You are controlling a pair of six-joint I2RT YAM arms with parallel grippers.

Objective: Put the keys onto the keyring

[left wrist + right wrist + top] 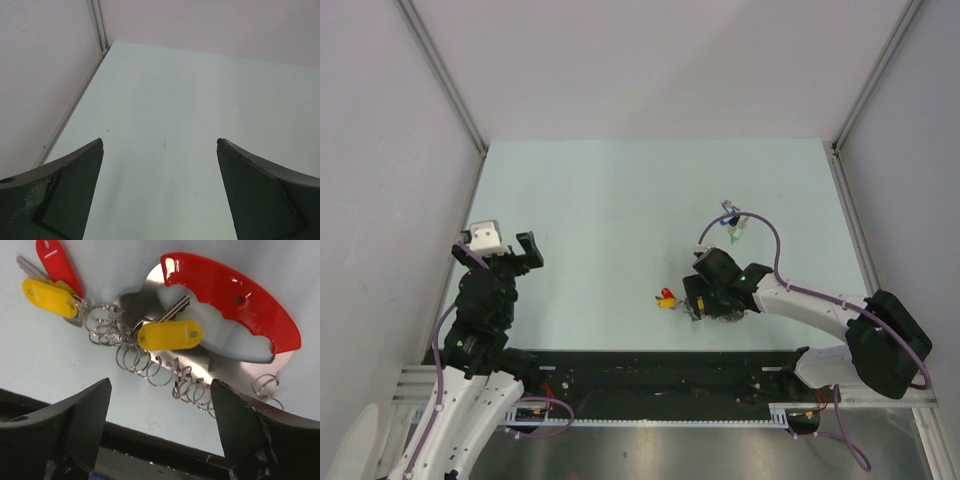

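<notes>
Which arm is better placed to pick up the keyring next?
Right. The right gripper is open right at the keyring. The left gripper, also open, sits far off near the left edge of the table.

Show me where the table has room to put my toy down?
The big bare patch of table lies between the left hand and the keys, back to the far wall. It is crowded near the front right, where the right hand hangs close to the keyring.
</notes>
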